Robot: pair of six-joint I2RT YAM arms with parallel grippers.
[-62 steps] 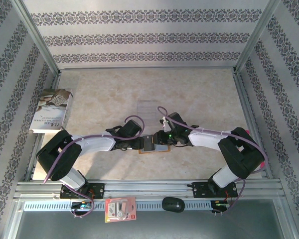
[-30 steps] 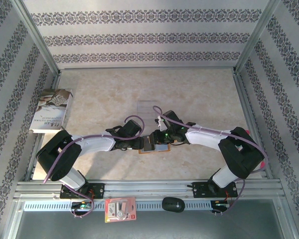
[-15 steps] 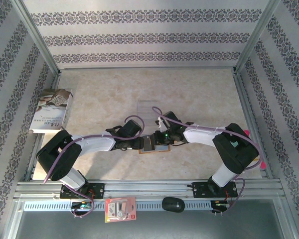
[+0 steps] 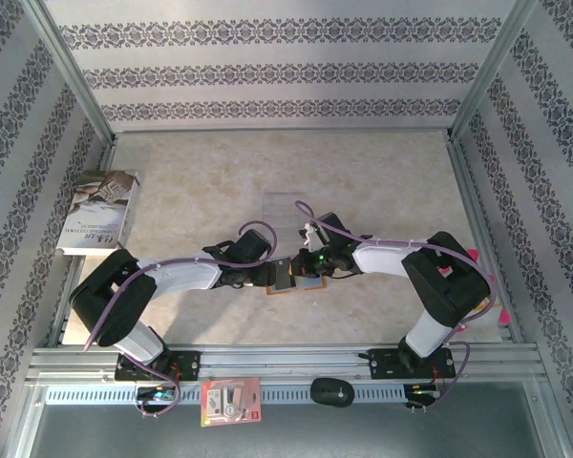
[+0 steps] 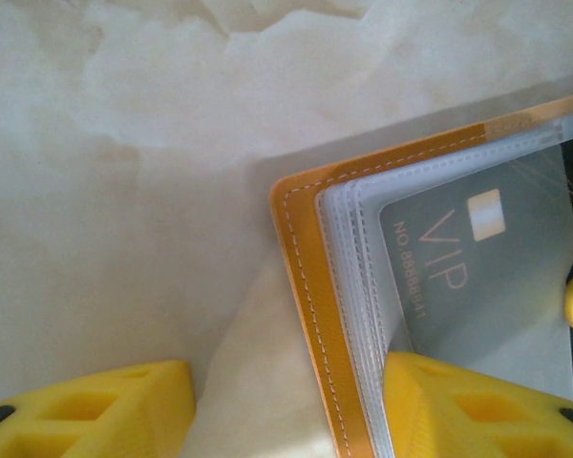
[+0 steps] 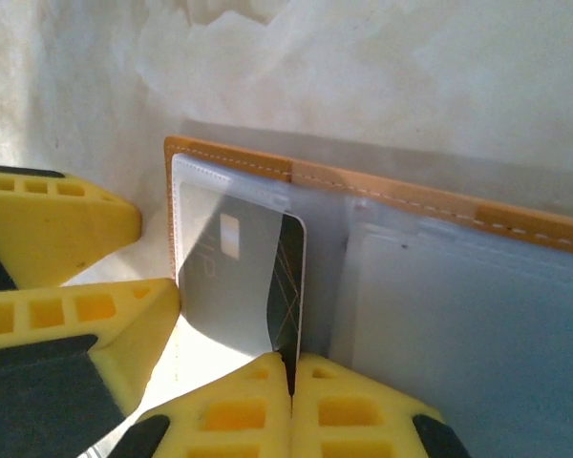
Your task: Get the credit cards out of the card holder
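Right gripper (image 6: 289,367) is clenched on the 6 o'clock edge of the black credit card (image 6: 237,277). Left gripper (image 5: 283,382) is spread, one finger (image 5: 458,410) pinning the card holder (image 6: 411,205), which lies mid-table between us. The card is half out of the 9 o'clock clear sleeve (image 6: 196,191); the 3 o'clock pocket (image 6: 458,315) shows no card. Risks: the thin pinch slips, or sleeve friction drags the holder if the pin lifts.

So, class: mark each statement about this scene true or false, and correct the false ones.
1. The card holder lies open on the table. True.
2. The right gripper pinches a card by its edge. True.
3. That card reads GOLD. False: it reads VIP.
4. The book lies on the table's right side. False: it lies on the left.
5. The left gripper is shut. False: its fingers stand apart, one on the card holder.
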